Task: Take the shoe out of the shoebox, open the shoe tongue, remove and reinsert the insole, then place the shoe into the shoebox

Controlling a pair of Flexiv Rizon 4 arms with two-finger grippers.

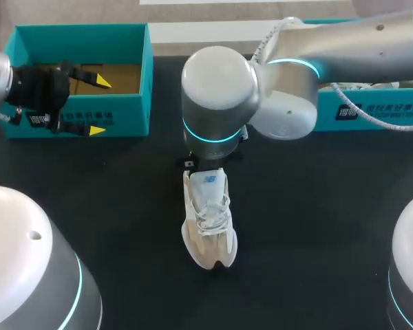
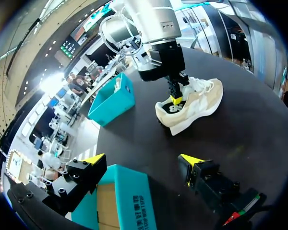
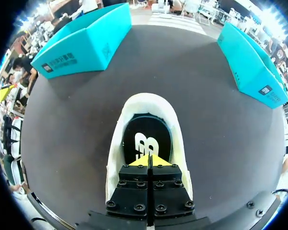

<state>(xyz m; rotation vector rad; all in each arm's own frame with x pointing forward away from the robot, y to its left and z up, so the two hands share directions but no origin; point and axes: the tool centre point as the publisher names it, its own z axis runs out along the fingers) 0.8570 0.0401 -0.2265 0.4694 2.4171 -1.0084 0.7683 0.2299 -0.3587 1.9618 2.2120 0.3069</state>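
Dark counter (image 1: 316, 206) carries everything, and the work sits at its middle. The right tool (image 3: 150, 160) points straight down with its two yellow tips pressed together, nothing visible between them. They rest in the mouth of the shoe (image 1: 208, 220), right at the black insole (image 3: 146, 136). That narrow stance looks deliberate: closed tips fit inside the collar, where spread ones would catch the padded rim. Whether they have nipped the insole's edge I cannot tell.

The shoe stands upright on its sole, out of its box and well apart from both, toe away from the right arm. Standing level like that, its opening faces up for the downward reach.

The left tool (image 1: 98, 106) hangs spread wide and empty above the near wall of the teal shoebox (image 1: 124, 31), clear of the shoe. A second teal box (image 1: 372, 113) lies across the counter behind the right arm.
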